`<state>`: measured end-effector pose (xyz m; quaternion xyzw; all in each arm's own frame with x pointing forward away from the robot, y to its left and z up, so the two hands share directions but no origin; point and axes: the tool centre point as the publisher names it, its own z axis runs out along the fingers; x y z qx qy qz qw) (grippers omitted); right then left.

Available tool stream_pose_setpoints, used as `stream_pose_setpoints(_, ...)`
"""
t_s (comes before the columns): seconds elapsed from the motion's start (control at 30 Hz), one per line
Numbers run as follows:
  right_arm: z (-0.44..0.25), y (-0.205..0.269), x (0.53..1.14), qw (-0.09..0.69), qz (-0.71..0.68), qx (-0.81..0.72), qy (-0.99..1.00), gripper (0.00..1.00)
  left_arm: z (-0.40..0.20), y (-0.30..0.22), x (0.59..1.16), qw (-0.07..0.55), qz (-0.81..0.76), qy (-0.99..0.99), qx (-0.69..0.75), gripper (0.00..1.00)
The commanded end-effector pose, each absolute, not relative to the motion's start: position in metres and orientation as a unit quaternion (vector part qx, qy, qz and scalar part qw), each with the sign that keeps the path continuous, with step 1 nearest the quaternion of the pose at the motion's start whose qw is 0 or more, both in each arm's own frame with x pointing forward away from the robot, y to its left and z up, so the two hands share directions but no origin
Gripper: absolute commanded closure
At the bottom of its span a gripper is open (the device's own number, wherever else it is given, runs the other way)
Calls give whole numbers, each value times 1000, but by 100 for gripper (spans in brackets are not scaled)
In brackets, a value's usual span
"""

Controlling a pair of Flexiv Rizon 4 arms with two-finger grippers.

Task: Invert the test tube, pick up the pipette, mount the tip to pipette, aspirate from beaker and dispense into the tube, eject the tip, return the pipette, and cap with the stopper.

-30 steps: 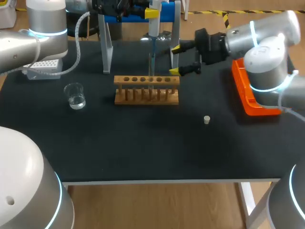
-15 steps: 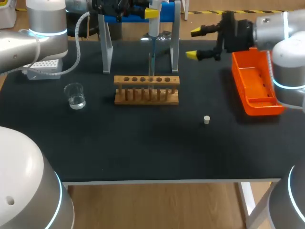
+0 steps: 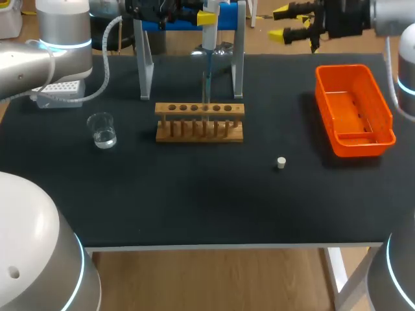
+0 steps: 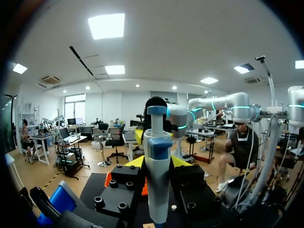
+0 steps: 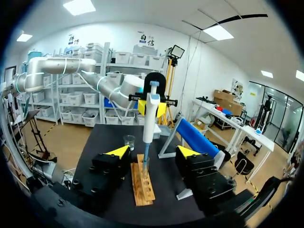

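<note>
Pipette (image 3: 209,29) clamped in your left gripper (image 5: 152,107), tip down in the test tube (image 5: 144,174) on the wooden rack (image 3: 194,131), your right gripper (image 3: 285,23) spread open, empty

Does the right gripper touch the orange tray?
Apart. In the head view the right gripper hangs at the far edge of the table, with bare tabletop between it and the orange tray.

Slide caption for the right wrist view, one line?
Open jaws face the pipette, held by the left arm with its tip down at the wooden rack, beaker beyond.
</note>
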<state>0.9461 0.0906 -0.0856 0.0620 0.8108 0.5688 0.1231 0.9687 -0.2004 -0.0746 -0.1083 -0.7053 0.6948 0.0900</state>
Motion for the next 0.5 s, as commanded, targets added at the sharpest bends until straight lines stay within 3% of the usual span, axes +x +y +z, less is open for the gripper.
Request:
stream_pose_setpoints(0.03, -68, 96, 949, 119, 564, 60, 815, 80, -75, -200, 971, 91, 695, -705, -110, 100)
stream_pose_setpoints(0.07, -64, 97, 950, 121, 564, 58, 815, 83, -75, -200, 971, 91, 695, -705, -110, 100)
stream_pose_setpoints(0.13, -57, 101, 950, 122, 566, 58, 813, 100, -75, -200, 971, 91, 695, -705, -110, 100)
stream_pose_setpoints(0.5, -28, 126, 953, 125, 589, 49, 797, 100, -75, -200, 971, 91, 695, -705, -110, 100)
